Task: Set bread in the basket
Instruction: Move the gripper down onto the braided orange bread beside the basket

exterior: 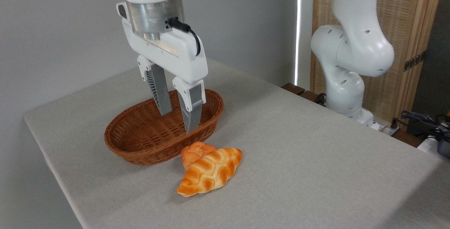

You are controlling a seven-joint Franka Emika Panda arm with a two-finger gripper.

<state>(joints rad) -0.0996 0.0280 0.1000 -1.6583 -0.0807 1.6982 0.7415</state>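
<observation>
The hand [177,121] hangs above the wicker basket [140,148], its two grey ribbed fingers [160,95] pointing downward and standing apart with a clear gap between them; nothing is held. In the picture the fingertips overlap the basket's inside and its near-right rim, though how high they sit above the weave cannot be told from this single view.

The basket is oval, shallow and reddish-brown, and it rests on the counter [299,151], which is covered with a pale grey cloth. Its long axis runs from near left to far right.

The bread [211,172], a long golden-orange loaf with a braided, browned top and pointed ends, lies on the counter outside the basket, just to its near right. One pointed end faces near left, the other far right. A small round orange bun [194,152] sits against the loaf's far-left side, touching it, between the loaf and the basket's wall and very close to that wall.

To the far right, the white arm's base [346,81] stands at the counter's edge, with a woven screen [404,28] behind it and some cables [418,118] at the right border.
</observation>
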